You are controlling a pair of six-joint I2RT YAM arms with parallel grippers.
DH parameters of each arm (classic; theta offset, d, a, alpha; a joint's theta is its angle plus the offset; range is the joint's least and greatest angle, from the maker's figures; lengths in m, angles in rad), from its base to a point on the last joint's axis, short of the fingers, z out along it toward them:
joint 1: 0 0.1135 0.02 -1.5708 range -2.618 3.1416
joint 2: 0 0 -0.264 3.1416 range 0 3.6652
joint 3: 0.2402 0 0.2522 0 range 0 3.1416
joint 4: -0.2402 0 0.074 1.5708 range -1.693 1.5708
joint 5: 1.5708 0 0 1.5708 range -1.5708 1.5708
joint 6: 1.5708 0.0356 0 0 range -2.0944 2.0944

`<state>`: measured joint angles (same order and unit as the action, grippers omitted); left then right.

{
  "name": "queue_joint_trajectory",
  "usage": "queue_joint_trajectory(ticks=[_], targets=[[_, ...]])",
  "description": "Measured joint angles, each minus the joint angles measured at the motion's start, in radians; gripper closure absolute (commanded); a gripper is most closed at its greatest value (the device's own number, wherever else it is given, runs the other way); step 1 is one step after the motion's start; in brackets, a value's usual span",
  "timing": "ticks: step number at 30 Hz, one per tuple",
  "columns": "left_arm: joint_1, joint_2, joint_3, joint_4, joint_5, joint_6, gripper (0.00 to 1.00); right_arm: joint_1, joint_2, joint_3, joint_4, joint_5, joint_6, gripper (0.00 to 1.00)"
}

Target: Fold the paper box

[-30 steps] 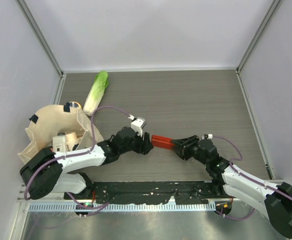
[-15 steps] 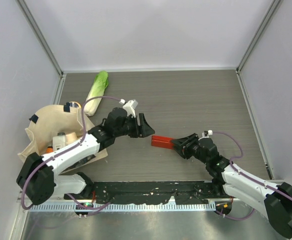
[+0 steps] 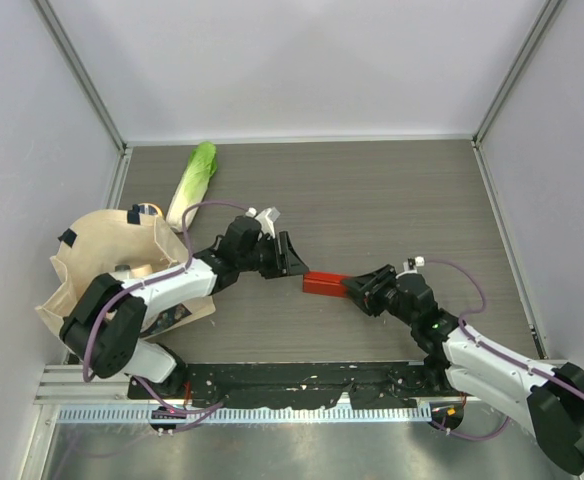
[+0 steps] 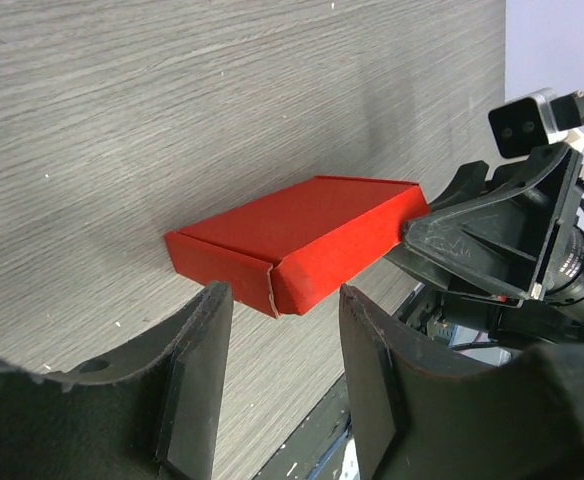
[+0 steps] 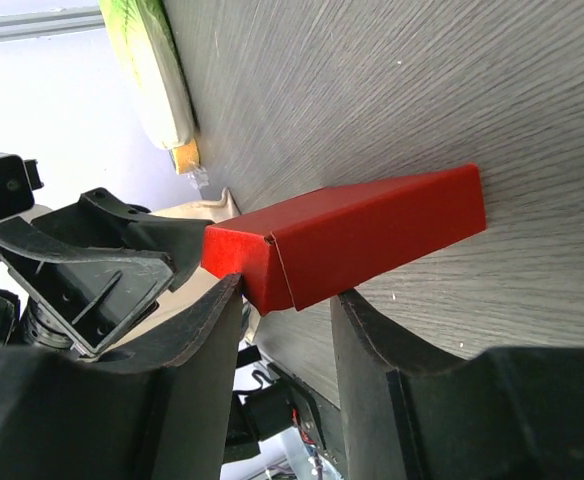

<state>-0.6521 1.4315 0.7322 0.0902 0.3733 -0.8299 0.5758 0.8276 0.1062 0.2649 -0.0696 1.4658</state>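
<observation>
Grey table, folded red paper box

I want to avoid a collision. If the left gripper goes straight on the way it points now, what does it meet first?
Most likely the box, at its free end, just ahead of the left gripper and its open jaws. The right gripper holds the far end.

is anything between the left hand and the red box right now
Nothing visible. The left hand is open and faces the box at its free end, across a strip of bare table. The right hand grips the other end, on the far side, so it is not in the way.
</observation>
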Motion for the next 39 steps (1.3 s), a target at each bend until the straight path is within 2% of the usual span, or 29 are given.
queue_joint_trajectory(ticks=[1, 3, 9, 12, 18, 25, 28, 32, 35, 39], targets=[[0.000, 0.007, -0.002, 0.010, 0.003, 0.000, 0.53, -0.001, 0.005, 0.003, 0.000, 0.000, -0.003, 0.55], [0.000, 0.024, -0.007, 0.031, 0.007, -0.001, 0.62, -0.003, 0.014, 0.008, 0.001, 0.000, -0.013, 0.55], [0.001, 0.080, -0.040, 0.119, 0.051, -0.016, 0.75, -0.004, 0.042, 0.015, 0.001, 0.000, -0.046, 0.55], [0.006, 0.086, -0.061, 0.168, 0.069, -0.023, 0.77, -0.008, 0.049, 0.021, -0.003, 0.000, -0.091, 0.48], [0.006, 0.096, -0.071, 0.206, 0.074, -0.021, 0.80, -0.018, 0.059, 0.117, -0.134, 0.000, -0.356, 0.37], [0.006, 0.103, -0.071, 0.224, 0.073, -0.009, 0.80, -0.032, -0.065, 0.233, -0.410, 0.004, -0.636, 0.35], [0.006, 0.103, -0.071, 0.225, 0.073, -0.003, 0.80, -0.061, -0.045, 0.297, -0.451, -0.004, -0.726, 0.39], [0.006, 0.105, -0.071, 0.227, 0.074, 0.006, 0.80, -0.109, 0.063, 0.327, -0.439, -0.056, -0.798, 0.46], [0.007, 0.121, -0.067, 0.247, 0.084, 0.009, 0.82, -0.135, 0.116, 0.320, -0.411, -0.101, -0.811, 0.54], [0.006, 0.136, -0.071, 0.284, 0.090, 0.008, 0.82, -0.142, 0.089, 0.280, -0.351, -0.130, -0.808, 0.67]])
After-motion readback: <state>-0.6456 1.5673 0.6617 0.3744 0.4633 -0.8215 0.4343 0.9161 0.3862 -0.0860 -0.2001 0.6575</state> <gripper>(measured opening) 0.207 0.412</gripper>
